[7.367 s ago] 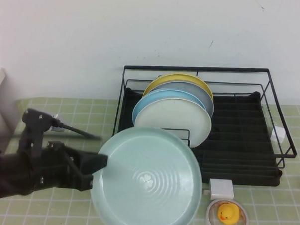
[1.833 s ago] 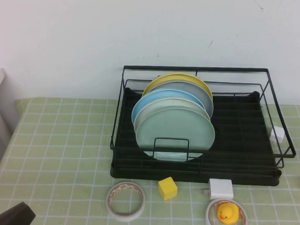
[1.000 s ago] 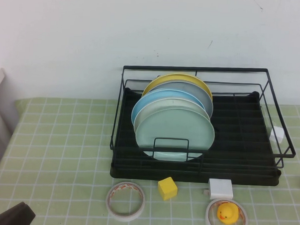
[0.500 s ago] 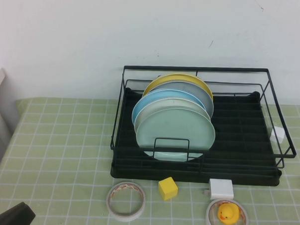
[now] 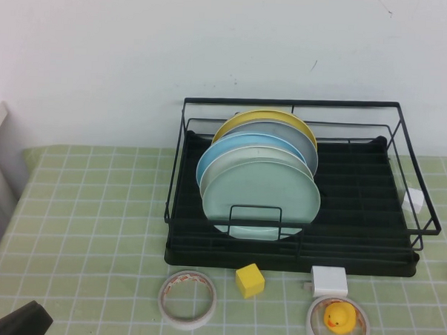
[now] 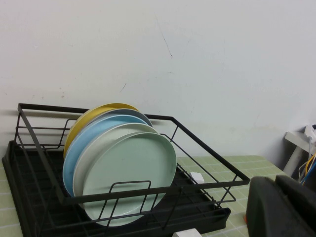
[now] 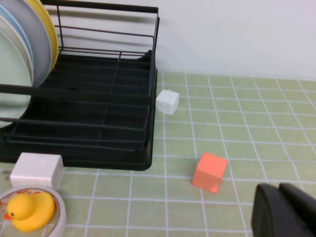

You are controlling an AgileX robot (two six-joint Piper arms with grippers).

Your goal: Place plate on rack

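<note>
Standing on edge at the front of the stack, the plate (image 5: 261, 196) faces the robot, its disc upright and its lower rim behind the front wires of the rack (image 5: 403, 138). Behind it stand a white plate (image 5: 225, 163), a light blue plate (image 5: 213, 154), a grey plate (image 5: 306, 144) and a yellow plate (image 5: 233, 123). No claw touches it. Left gripper (image 6: 284, 207): high at the near left table corner, well apart from the plate, fingers together. Right gripper (image 7: 286, 210): near an orange cube (image 7: 210, 172), right of the rack, fingers together. By position the task looks complete; the left arm is probably nearer.
</note>
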